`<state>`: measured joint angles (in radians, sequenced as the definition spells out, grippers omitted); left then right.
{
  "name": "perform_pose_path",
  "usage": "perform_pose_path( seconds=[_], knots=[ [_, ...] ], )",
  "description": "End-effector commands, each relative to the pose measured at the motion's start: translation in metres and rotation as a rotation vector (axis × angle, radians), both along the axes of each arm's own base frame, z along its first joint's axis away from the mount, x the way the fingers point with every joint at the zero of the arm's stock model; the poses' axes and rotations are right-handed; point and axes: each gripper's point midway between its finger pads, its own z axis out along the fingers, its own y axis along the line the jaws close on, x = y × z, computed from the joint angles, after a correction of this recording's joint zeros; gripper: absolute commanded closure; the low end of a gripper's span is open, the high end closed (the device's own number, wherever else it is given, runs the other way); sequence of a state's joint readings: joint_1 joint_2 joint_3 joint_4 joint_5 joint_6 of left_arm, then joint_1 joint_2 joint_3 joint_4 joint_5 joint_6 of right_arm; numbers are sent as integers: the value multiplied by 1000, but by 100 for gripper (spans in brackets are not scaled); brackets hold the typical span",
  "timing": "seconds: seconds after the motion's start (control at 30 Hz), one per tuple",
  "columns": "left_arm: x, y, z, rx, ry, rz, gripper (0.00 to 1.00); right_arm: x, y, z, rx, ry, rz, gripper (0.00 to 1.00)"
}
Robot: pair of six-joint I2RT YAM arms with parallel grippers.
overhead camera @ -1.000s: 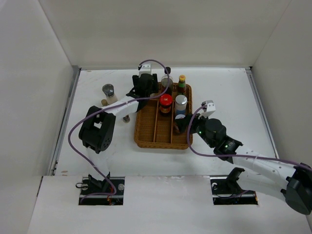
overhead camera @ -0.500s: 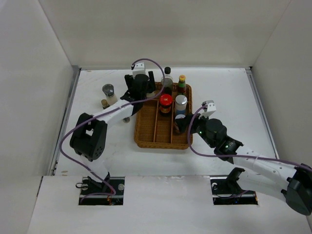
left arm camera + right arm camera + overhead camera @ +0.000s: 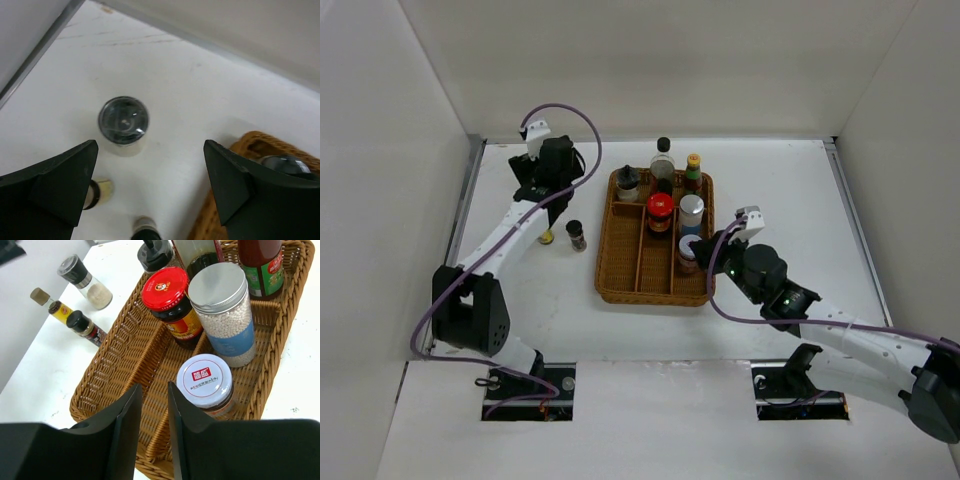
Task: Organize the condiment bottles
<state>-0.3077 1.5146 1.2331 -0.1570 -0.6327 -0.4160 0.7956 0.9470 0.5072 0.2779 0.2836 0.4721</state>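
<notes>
From the top, the wicker basket (image 3: 617, 272) holds six condiment bottles (image 3: 660, 210). At its 9 o'clock, on the table, stand a black-cap bottle (image 3: 576, 235) and a little yellow bottle (image 3: 547, 237). The left gripper (image 3: 540, 188) hangs at its 10 o'clock. The right gripper (image 3: 702, 256) is at its 4 o'clock.

From the left wrist, the fingers are spread wide and hold nothing. A glass shaker (image 3: 123, 120) stands on the table under them.

From the right wrist, the fingers sit close, with a thin gap, and hold nothing. A white-lid jar (image 3: 205, 382) sits in the basket at their 2 o'clock.
</notes>
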Motion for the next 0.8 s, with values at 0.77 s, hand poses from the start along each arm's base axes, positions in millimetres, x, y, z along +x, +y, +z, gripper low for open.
perform_pose_path(
  seconds=[0.77],
  knots=[
    [48,42,-64,7,222,17,17,-6,8,19,52,-56,26,30]
  ],
)
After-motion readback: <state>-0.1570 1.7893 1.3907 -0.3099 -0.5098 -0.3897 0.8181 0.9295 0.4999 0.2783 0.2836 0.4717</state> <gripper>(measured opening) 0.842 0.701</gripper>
